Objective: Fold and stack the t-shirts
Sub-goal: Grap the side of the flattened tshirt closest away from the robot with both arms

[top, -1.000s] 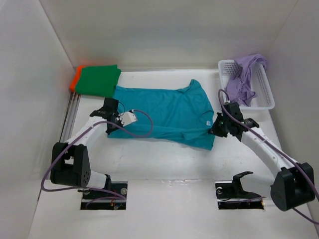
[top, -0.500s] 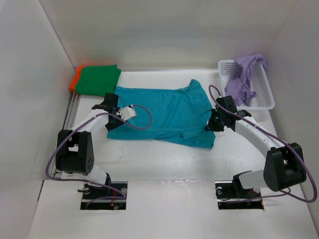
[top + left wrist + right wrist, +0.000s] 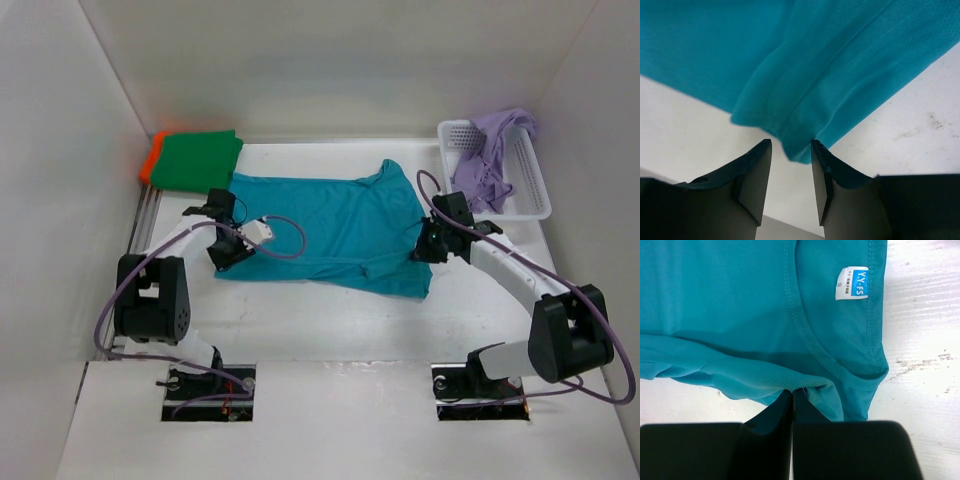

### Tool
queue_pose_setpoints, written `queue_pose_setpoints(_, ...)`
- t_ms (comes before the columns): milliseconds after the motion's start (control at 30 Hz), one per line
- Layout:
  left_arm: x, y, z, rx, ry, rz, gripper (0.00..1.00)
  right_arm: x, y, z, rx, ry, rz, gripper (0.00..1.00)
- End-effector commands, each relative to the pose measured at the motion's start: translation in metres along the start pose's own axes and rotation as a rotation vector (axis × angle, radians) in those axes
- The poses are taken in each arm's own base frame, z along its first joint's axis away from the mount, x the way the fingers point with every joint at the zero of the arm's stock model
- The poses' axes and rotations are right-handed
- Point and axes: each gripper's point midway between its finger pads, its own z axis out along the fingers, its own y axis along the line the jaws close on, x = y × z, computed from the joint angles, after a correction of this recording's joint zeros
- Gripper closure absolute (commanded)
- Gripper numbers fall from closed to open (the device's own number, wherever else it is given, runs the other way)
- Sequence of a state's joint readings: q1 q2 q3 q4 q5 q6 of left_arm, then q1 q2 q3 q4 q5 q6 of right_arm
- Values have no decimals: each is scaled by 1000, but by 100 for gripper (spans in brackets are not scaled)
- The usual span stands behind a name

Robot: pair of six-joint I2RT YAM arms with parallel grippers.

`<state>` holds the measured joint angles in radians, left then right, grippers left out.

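Observation:
The teal t-shirt (image 3: 330, 225) lies spread across the middle of the table, neck end to the right. My left gripper (image 3: 791, 148) is open at its near-left hem corner (image 3: 795, 150); the corner's tip rests loose between the fingertips. In the top view the left gripper (image 3: 225, 255) sits at the shirt's left edge. My right gripper (image 3: 792, 392) is shut on a fold of the teal t-shirt (image 3: 740, 315) just below the collar and its size label (image 3: 852, 282). A folded dark green t-shirt (image 3: 200, 160) lies on an orange one (image 3: 152, 162) at the back left. The lavender t-shirt (image 3: 490, 155) hangs out of the basket.
A white mesh basket (image 3: 530, 185) stands at the back right against the wall. White walls close in the table on three sides. The arm bases and their purple cables (image 3: 285, 235) sit along the near edge.
My left gripper has opened and let go of the teal shirt's corner. The right gripper, still shut on the fold, has moved slightly left and farther in.

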<state>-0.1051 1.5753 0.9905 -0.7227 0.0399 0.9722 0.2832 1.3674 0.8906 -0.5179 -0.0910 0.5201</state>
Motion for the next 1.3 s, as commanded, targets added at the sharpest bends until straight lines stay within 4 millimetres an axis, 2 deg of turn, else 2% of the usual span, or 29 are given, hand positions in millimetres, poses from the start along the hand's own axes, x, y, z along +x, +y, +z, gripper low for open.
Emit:
queue_pose_setpoints(0, -4, -8, 1, 77, -11, -40, 65, -10, 12, 0, -41, -36, -14, 99)
queue_pose_setpoints(133, 5, -9, 10, 88, 27, -53, 68, -10, 13, -2, -45, -42, -10, 99)
queue_pose_setpoints(233, 6, -5, 10, 71, 24, -79, 87, -9, 13, -5, -49, -49, -4, 99)
queue_pose_setpoints(267, 5, -1, 7, 52, 11, -96, 90, -9, 12, -6, -49, -51, -2, 99)
queue_pose_setpoints(367, -1, 5, -7, 7, -26, -124, 91, -5, 10, -11, -51, -55, 5, 99)
queue_pose_setpoints(500, -1, 1, -37, -53, -77, -118, 91, 9, 8, -21, -60, -53, 21, 99)
queue_pose_setpoints(600, 11, -23, -48, -56, -84, -79, 85, 23, 9, -27, -75, -50, 40, 99)
queue_pose_setpoints(767, 49, -98, -34, 109, 13, -19, 80, 55, 9, -34, -103, -21, 70, 98)
queue_pose_setpoints(833, 58, -115, -35, 164, 28, -29, 80, 65, 9, -36, -114, -14, 83, 98)
queue_pose_setpoints(900, 55, -122, -41, 204, 4, -39, 78, 73, 12, -38, -130, -5, 94, 98)
queue_pose_setpoints(967, 46, -107, -46, 169, -42, -58, 74, 79, 12, -39, -138, 1, 100, 98)
queue_pose_setpoints(1033, 30, -69, -52, 59, -126, -135, 69, 83, 11, -38, -137, 7, 104, 98)
queue_pose_setpoints(1133, 10, -11, -60, -68, -234, -317, 69, 86, 9, -36, -136, 9, 110, 98)
queue_pose_setpoints(1200, 4, 7, -56, -60, -247, -421, 70, 86, 8, -34, -133, 9, 111, 98)
queue_pose_setpoints(1267, 2, 12, -45, -11, -238, -513, 72, 87, 8, -34, -135, 5, 115, 98)
